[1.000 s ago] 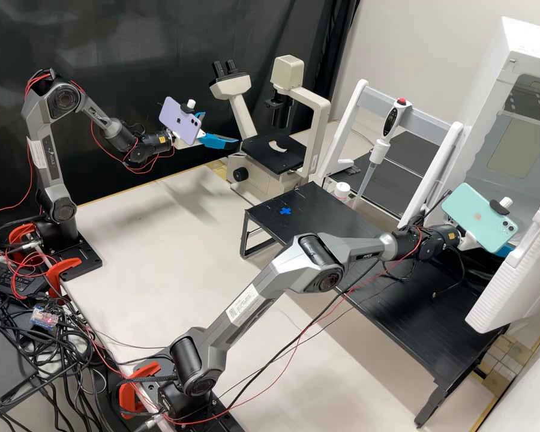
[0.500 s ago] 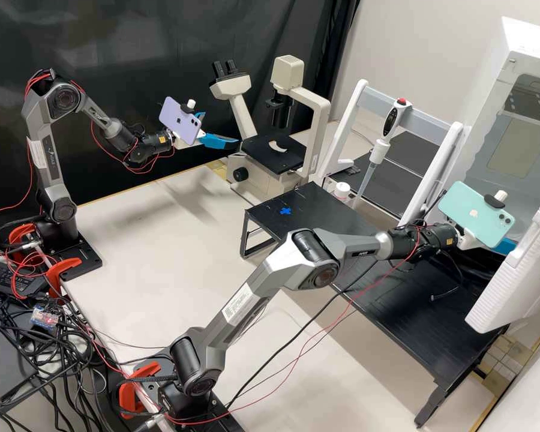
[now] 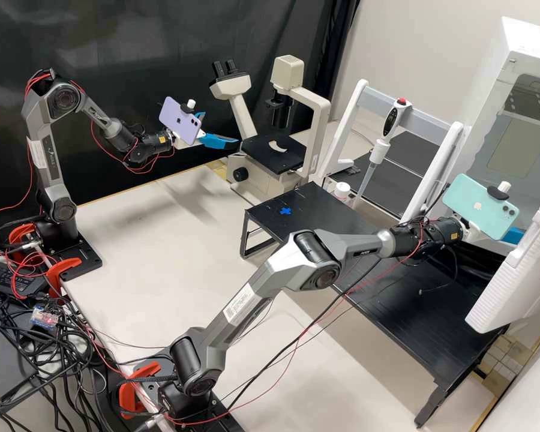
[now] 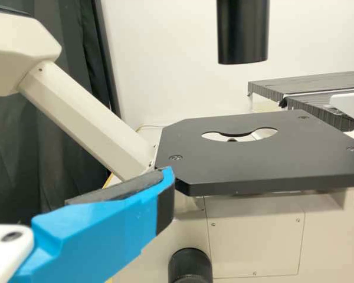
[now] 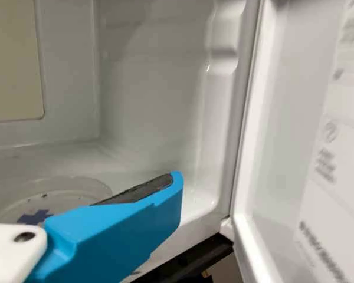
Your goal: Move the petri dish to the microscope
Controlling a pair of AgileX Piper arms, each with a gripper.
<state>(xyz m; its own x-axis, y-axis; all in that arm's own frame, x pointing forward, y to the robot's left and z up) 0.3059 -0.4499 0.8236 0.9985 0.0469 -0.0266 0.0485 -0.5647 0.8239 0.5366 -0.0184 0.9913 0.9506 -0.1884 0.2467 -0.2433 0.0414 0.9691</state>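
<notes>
High view: nearest, the right arm reached across the black stand [image 3: 306,210] to the white cabinet [image 3: 501,45], which stood at the stand's right end with its door [image 3: 522,264] open. Right gripper [image 3: 513,236], a green phone [image 3: 475,207] mounted behind it, pointed into the cabinet beyond the stand; fingers well spread, nothing between them, one pad [image 5: 135,190] bare in the right wrist view. Petri dish [image 5: 74,190], seen there, lay on the cabinet floor at a blue mark [image 5: 35,217], part of it hidden by the blue finger. A blue cross [image 3: 285,211] lay on the stand's left part; a white-capped bottle [image 3: 342,190] stood by its far edge. Pipette [image 3: 392,123] hung upright on a white frame [image 3: 359,99] beyond that edge. Left gripper [image 3: 222,128], purple phone [image 3: 183,123] behind it, was beyond the stand's left end, in the air; fingers wide apart, empty. Farthest, past the same end of the stand, stood the microscope [image 3: 318,105]; in the left wrist view its black stage [image 4: 242,171] bore no dish, and its cut-out opening was in plain sight.
</notes>
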